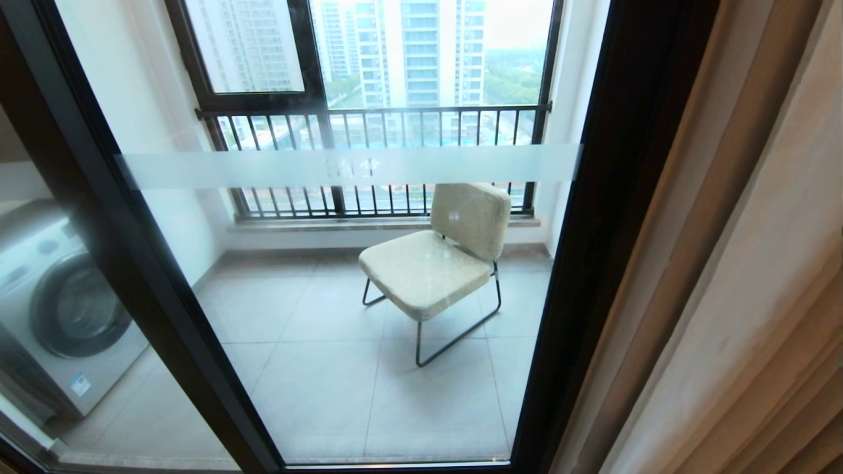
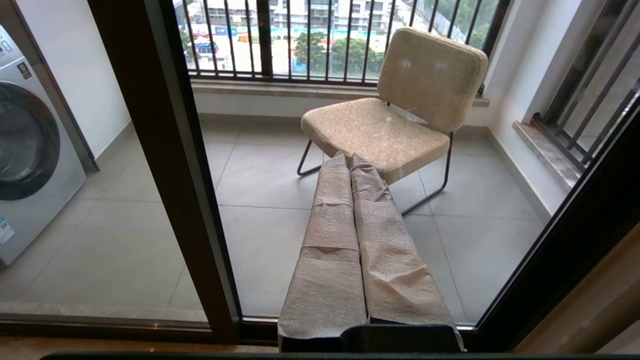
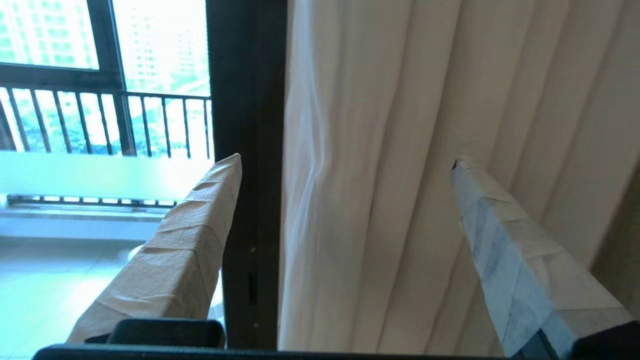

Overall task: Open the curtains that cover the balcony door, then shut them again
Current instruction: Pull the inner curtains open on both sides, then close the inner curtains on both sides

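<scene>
The curtains point(image 1: 744, 296) hang gathered in thick beige folds at the right, beside the dark frame point(image 1: 593, 230) of the balcony door. The door's glass point(image 1: 369, 342) is uncovered and has a frosted band point(image 1: 349, 168) across it. Neither gripper shows in the head view. In the right wrist view my right gripper point(image 3: 346, 161) is open wide. The curtains' point(image 3: 400, 150) pale edge folds hang loose between its taped fingers. One finger point(image 3: 190, 240) is in front of the frame and glass, the other point(image 3: 505, 240) against the folds. My left gripper point(image 2: 348, 157) is shut and empty, facing the glass.
Behind the glass, a beige cushioned chair point(image 1: 435, 263) on thin black legs stands on the tiled balcony floor. A washing machine point(image 1: 59, 309) is at the left. A black-framed window with a barred railing point(image 1: 395, 118) closes the far side. A second dark door post point(image 1: 132, 250) slants through the left.
</scene>
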`<state>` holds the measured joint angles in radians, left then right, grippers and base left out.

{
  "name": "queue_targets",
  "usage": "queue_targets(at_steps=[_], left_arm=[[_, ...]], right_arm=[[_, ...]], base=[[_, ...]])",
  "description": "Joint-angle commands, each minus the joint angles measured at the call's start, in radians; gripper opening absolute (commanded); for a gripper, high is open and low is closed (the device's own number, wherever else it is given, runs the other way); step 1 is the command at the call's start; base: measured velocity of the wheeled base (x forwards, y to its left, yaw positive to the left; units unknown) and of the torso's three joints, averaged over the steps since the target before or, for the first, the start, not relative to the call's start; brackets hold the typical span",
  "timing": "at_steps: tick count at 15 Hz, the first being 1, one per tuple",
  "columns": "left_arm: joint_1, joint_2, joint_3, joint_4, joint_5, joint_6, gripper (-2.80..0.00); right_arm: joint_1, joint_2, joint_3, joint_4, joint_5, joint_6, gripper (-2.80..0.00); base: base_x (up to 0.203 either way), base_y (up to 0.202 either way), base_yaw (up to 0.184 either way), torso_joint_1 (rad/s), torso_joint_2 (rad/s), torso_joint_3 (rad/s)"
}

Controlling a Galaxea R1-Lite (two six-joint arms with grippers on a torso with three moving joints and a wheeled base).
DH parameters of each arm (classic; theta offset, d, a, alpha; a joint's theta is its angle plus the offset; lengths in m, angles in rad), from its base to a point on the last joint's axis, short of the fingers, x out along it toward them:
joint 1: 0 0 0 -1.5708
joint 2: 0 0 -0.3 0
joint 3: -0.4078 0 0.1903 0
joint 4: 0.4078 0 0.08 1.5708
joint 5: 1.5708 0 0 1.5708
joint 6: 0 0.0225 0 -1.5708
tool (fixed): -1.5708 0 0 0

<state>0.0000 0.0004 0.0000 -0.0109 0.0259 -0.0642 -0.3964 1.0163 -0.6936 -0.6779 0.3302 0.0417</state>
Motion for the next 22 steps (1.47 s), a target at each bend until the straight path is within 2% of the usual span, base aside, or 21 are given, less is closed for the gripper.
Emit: queue_targets(at_steps=[1, 9, 10, 18, 19, 22], left_arm=[[0.000, 0.000, 0.000, -0.001, 0.000, 0.000, -2.80], [0.000, 0.000, 0.000, 0.000, 0.000, 0.000, -2.80], [0.000, 0.000, 0.000, 0.000, 0.000, 0.000, -2.80], [0.000, 0.000, -0.001, 0.000, 0.000, 0.000, -2.80], [0.000, 0.000, 0.000, 0.000, 0.000, 0.000, -2.80], [0.000, 0.000, 0.000, 0.000, 0.000, 0.000, -2.80]], right_arm=[[0.003, -0.141, 0.051, 0.048, 0.001, 0.000, 0.00], [0.058, -0.395, 0.124, 0.298, -0.004, -0.003, 0.00], [0.072, -0.409, 0.133, 0.307, -0.005, -0.004, -2.80], [0.193, -0.494, 0.193, 0.368, -0.013, -0.027, -2.80], [0.213, -0.501, 0.200, 0.373, -0.037, -0.031, -2.80], [0.319, -0.517, 0.220, 0.407, -0.186, -0.050, -2.80]], base=[[0.000, 0.000, 0.000, 0.000, 0.00, 0.000], [0.000, 0.000, 0.000, 0.000, 0.00, 0.000], [0.000, 0.000, 0.000, 0.000, 0.00, 0.000], [0.000, 0.000, 0.000, 0.000, 0.00, 0.000], [0.000, 0.000, 0.000, 0.000, 0.00, 0.000], [0.000, 0.000, 0.000, 0.000, 0.00, 0.000]])
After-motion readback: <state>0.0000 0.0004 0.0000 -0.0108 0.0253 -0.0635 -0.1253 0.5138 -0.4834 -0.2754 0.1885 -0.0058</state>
